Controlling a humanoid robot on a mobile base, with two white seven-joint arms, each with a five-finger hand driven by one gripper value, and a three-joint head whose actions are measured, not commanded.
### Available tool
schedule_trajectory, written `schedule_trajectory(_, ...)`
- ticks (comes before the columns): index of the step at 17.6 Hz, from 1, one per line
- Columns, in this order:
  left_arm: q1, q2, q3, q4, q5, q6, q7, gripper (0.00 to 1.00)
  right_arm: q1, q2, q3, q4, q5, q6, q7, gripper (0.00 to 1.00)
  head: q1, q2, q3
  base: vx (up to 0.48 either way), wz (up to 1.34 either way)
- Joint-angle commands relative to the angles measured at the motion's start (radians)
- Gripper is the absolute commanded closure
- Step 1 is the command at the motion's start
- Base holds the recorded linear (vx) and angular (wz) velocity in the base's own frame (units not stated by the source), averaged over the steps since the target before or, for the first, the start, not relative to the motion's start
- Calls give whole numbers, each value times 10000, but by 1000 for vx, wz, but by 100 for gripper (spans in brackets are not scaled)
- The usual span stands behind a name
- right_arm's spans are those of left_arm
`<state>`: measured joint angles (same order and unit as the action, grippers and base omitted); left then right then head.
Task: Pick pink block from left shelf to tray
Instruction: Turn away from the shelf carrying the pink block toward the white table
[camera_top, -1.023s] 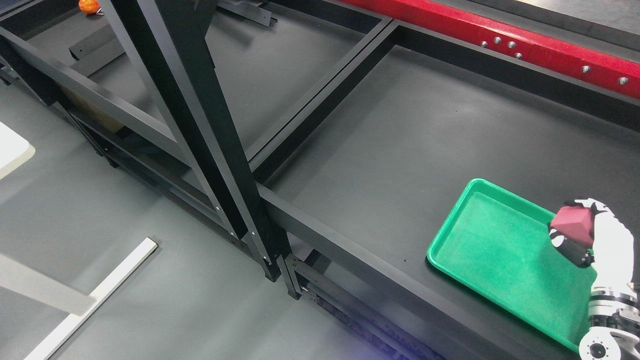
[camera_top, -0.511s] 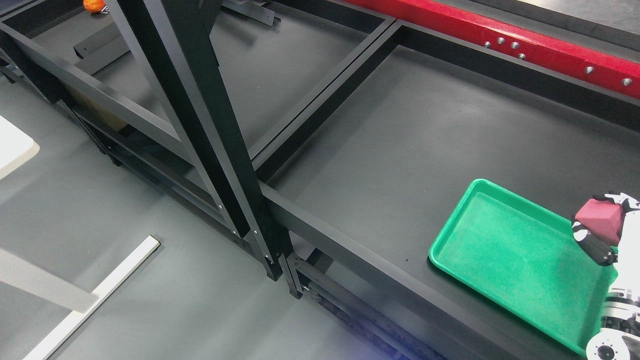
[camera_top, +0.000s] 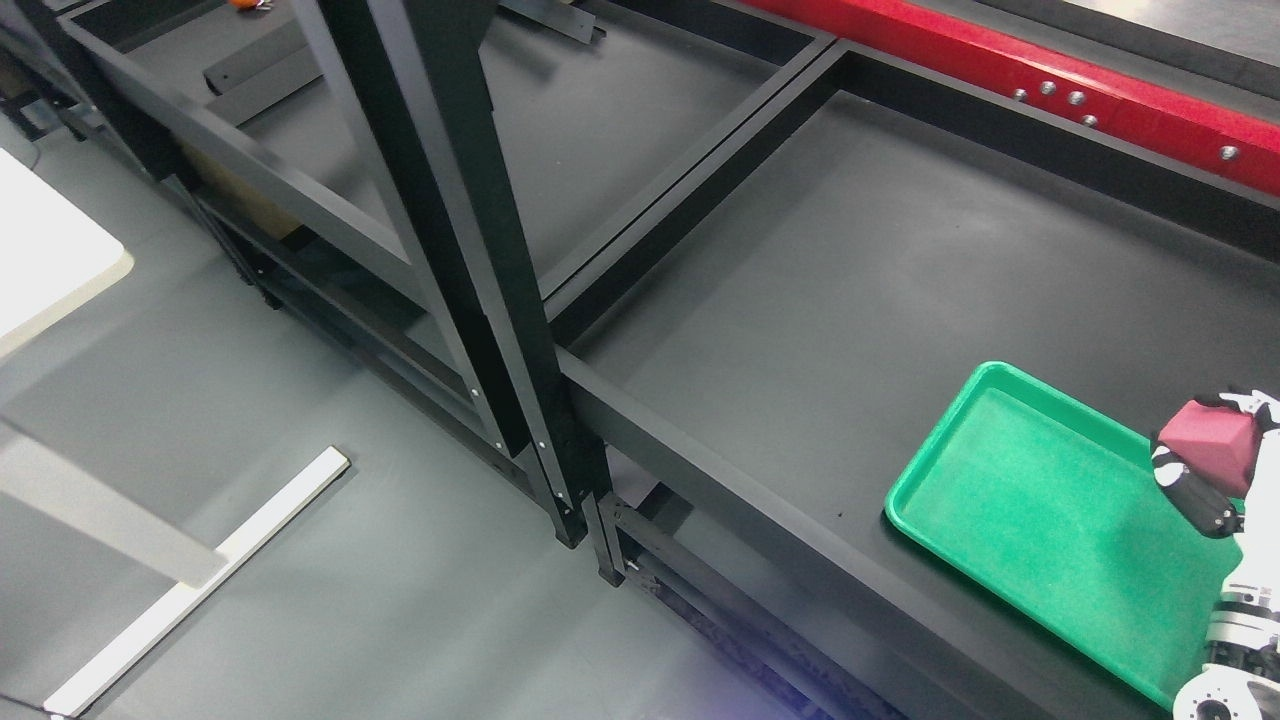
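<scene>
Grey floor fills the lower left of your head view, with a white strip (camera_top: 195, 588) lying on it and a pale slab (camera_top: 45, 255) at the left edge. Across the middle you have a black metal shelf frame (camera_top: 470, 230) with a thick upright post, and behind it a red beam (camera_top: 1050, 95) studded with bolts runs along the far side. To the right of the post, the dark shelf deck (camera_top: 850, 290) carries a green tray (camera_top: 1040, 510) near its front right corner. Your right robot hand (camera_top: 1215, 465) comes in from the lower right edge and holds the pink block (camera_top: 1208, 440), fingers (camera_top: 1190, 490) wrapped under and around it. The block sits in the air above the tray's far right part, not touching the tray floor as far as you can tell. At the top left edge, a small orange thing (camera_top: 245, 4) just shows on the left shelf. Your left arm does not show.
</scene>
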<state>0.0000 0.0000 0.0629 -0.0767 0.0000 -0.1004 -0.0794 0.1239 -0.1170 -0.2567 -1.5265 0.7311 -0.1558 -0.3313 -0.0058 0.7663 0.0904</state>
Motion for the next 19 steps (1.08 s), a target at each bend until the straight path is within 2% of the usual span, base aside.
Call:
schedule_trajectory(1,92,174,0,0,-15,-8,-3,0,3,127,-148,-121,-10,-7,15,98,0,0,0,-43,185)
schedule_trajectory(11,92,174,0,0,-15,7,-3,0,-89,142,-163,-121,-10,-7,0,98,0,0,0,-42,230)
schedule_trajectory(19,92,174,0,0,-15,-8,-3,0,-43,127,-302,-121,-178,-7,0,98,0,1,0,-127,760)
